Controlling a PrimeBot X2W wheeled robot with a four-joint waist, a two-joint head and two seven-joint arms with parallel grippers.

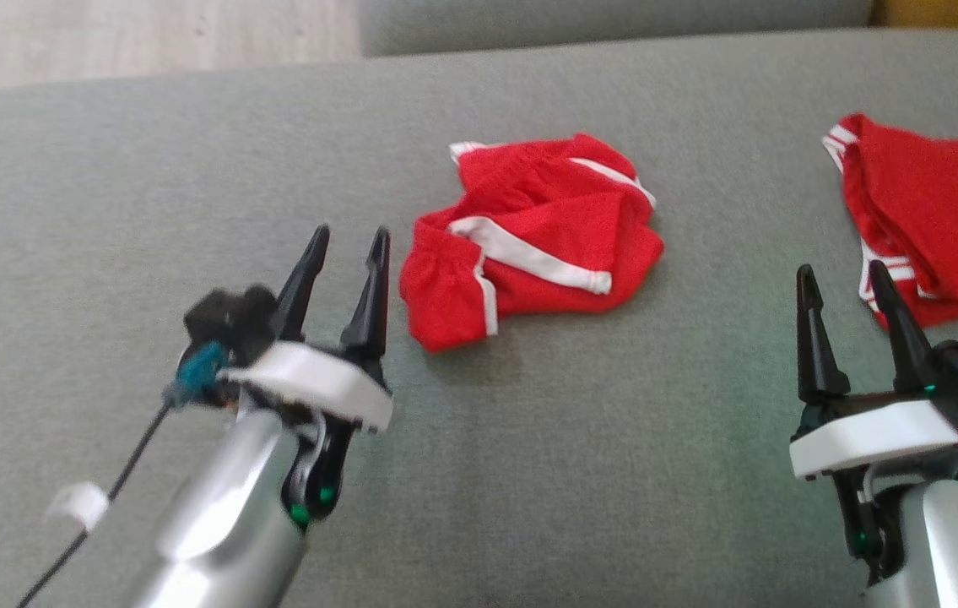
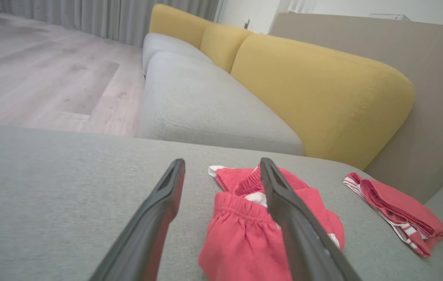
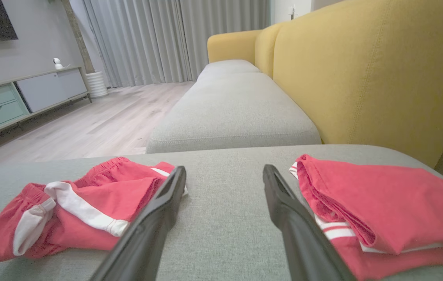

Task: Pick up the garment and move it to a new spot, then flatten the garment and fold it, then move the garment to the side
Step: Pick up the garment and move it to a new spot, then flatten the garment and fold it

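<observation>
We see the garment (image 1: 529, 241), crumpled red shorts with white trim and a gathered waistband, lying mid-frame on the grey woven sofa seat (image 1: 149, 211). A folded red piece (image 1: 939, 219) lies at the right edge, with smooth yellow back cushions (image 2: 322, 89) beyond. The left gripper (image 1: 350, 232) hovers just beside the garment and the right gripper (image 1: 841, 270) at lower right, both with fingers spread and holding nothing.
</observation>
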